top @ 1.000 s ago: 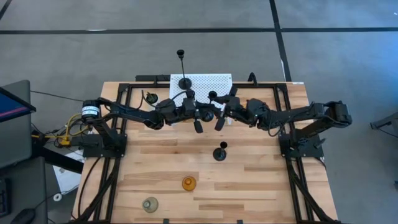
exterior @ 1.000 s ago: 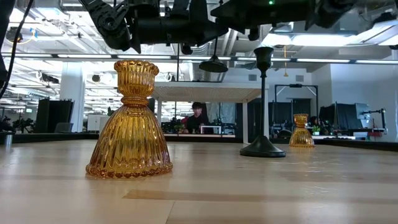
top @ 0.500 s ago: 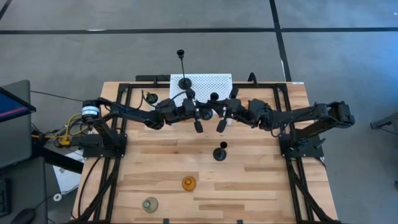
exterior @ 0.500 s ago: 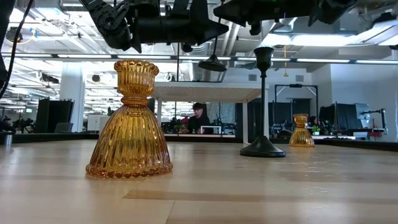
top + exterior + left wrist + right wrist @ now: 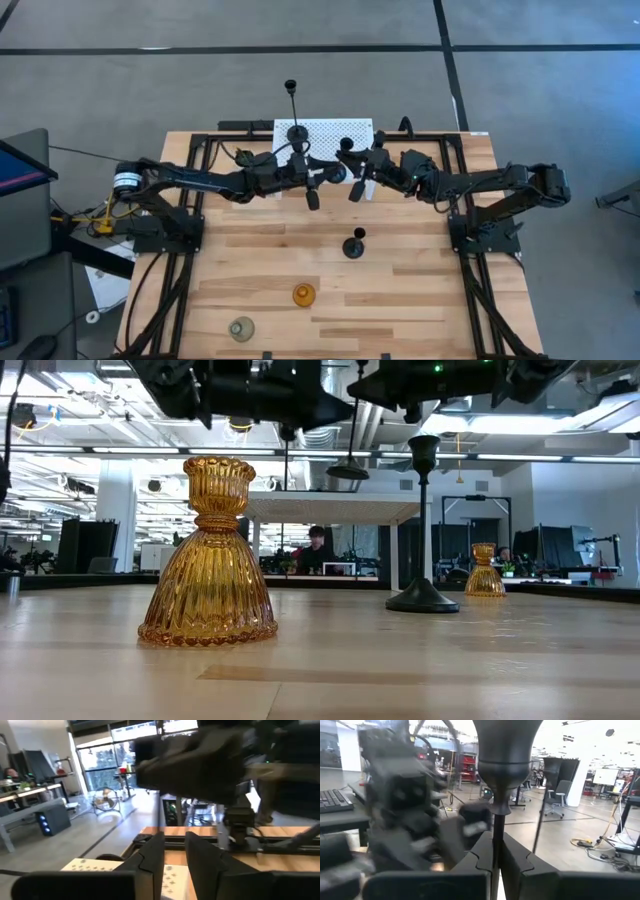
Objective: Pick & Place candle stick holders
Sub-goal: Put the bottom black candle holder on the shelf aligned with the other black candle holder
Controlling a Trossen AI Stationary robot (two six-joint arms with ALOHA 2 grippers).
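**Candle stick holders: one black stem in my right jaws, five others standing**

Candle stick holders are spread over the desk (image 5: 420,300). From above, my right gripper (image 5: 352,168) sits at the front edge of the white perforated stand (image 5: 350,130), and its wrist camera shows the jaws closed tight on the thin stem of a black holder (image 5: 496,820), whose cup fills the top of that picture. In the high view that held holder shows as a dark knob over the white stand.

My left gripper (image 5: 318,180) is just beside the right one, near the stand's front left corner. Its wrist view shows two dark fingers (image 5: 150,862) standing a little apart with nothing between them, so those jaws are slightly open and empty.

The tallest black holder (image 5: 296,128) stands upright on the stand, towards its left side. A shorter black holder (image 5: 354,245) stands on bare wood near the middle of the desk, well apart from both grippers. One amber glass holder (image 5: 304,295) stands nearer the front, upright and large in the low view. The clear-grey glass holder (image 5: 241,327) is at the front left. The second amber holder (image 5: 241,155) stands at the back right, near the right arm.
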